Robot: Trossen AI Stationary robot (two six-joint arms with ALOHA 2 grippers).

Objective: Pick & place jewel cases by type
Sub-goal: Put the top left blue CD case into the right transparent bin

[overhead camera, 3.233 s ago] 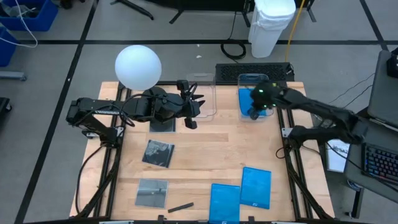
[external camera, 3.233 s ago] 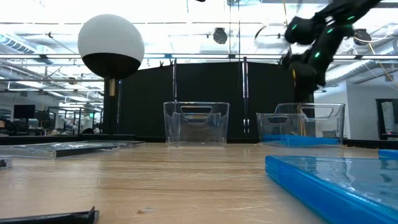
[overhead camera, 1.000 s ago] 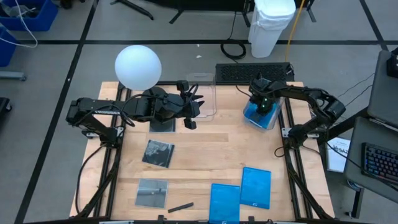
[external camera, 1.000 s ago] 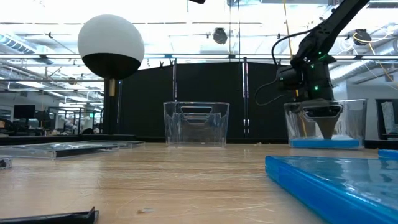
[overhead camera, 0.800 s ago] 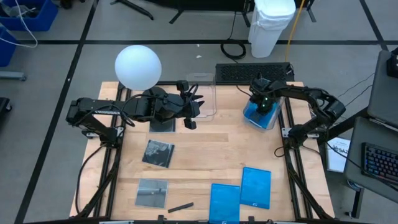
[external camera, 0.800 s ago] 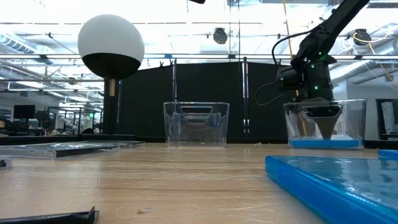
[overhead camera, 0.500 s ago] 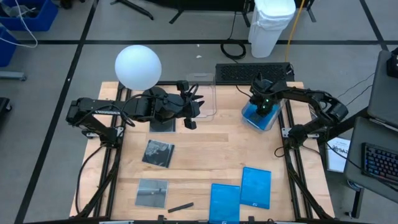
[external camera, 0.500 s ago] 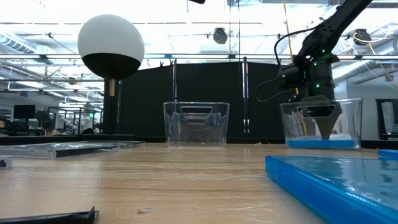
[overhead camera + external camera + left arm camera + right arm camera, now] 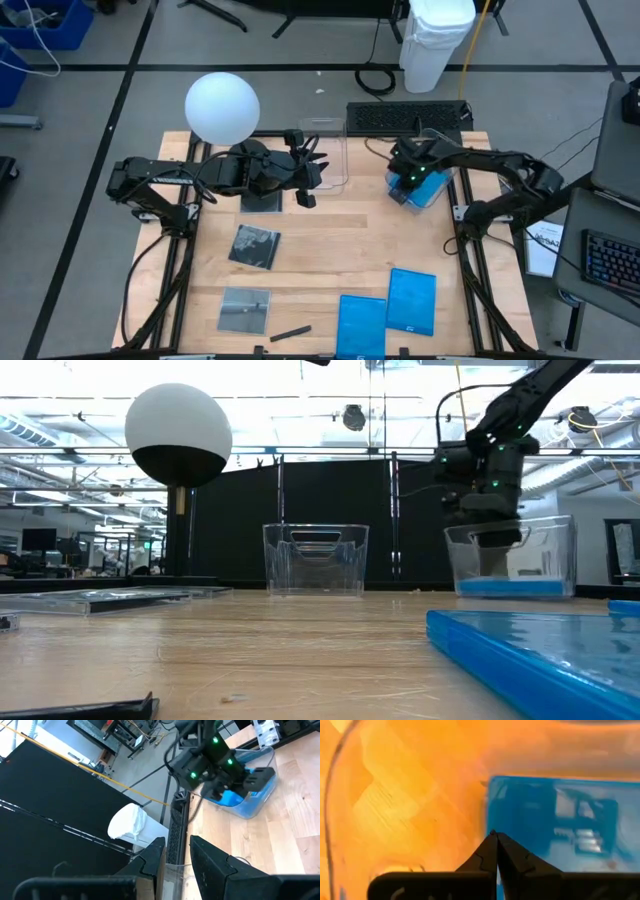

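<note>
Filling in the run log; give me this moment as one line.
right gripper: shut, empty, over right tub | blue case: in tub | left gripper: waiting near left tub

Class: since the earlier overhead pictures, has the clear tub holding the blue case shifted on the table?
Yes. In the high view the clear tub has slid toward the front of the table and a little right, away from the empty tub.

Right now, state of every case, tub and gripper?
Right gripper: jaws shut, empty, over the right tub.
Left gripper: jaws parted, empty, by the left tub.
Blue case in tub: flat inside.
Two blue cases: on table.
Three dark cases: on table, unsorted.
</note>
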